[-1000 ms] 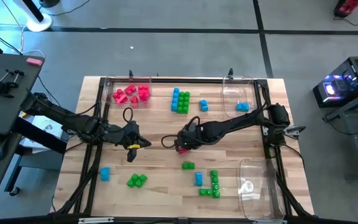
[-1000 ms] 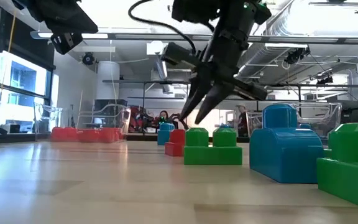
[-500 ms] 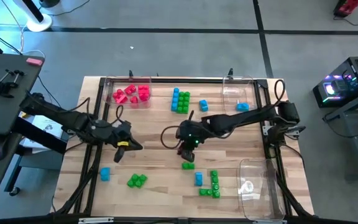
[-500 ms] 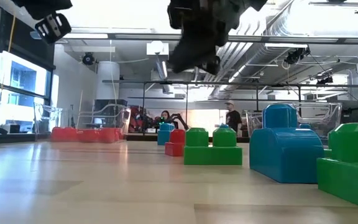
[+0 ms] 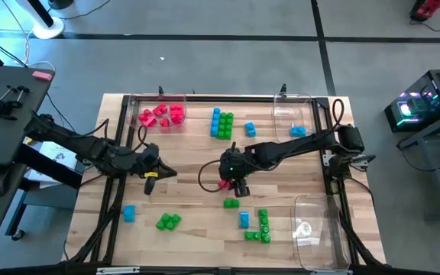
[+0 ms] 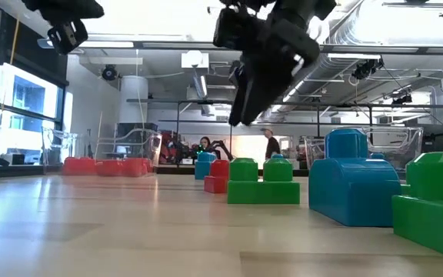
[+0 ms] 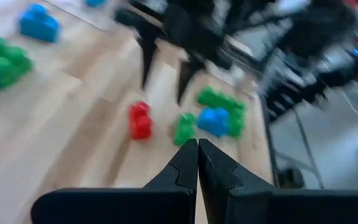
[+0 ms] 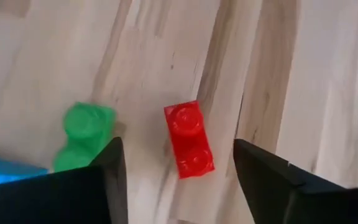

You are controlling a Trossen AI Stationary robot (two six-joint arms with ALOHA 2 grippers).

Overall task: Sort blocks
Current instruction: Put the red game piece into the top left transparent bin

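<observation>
A second ago the right hand point(image 5: 231, 182) was closed low over the red block point(image 5: 223, 184) near the middle of the tabletop point(image 5: 189, 206); half a second ago it had lifted. Now its fingers stand wide apart above that block, holding nothing. The left hand point(image 5: 161, 171) has drawn back a little toward the left of the frame from where it hung a second ago.

In the right wrist view the red block point(image 8: 189, 139), a two-stud brick, lies flat on the wood between the two spread fingers point(image 8: 272, 180), touched by neither. A green block point(image 8: 83, 134) lies just beside it, apart from it.

The left hand point(image 7: 197, 163) is pressed fully shut and carries nothing. It hangs over the left half of the tabletop, pointing toward the right hand.

In the high view a heap of red blocks point(image 5: 161, 115) lies in a clear tray point(image 5: 132, 114) at the upper left of the tabletop. A bar of blue and green blocks point(image 5: 221, 123) lies at upper centre, with a single blue block point(image 5: 250, 130) just beside it. Another blue block point(image 5: 297, 131) lies in the clear tray point(image 5: 281, 114) at the upper right. A further clear tray point(image 5: 315, 237) lies at the lower right. Toward the bottom lie a blue block point(image 5: 129, 214), a green cluster point(image 5: 168, 221), a green block point(image 5: 231, 203), and a blue and green group point(image 5: 256, 225).
</observation>
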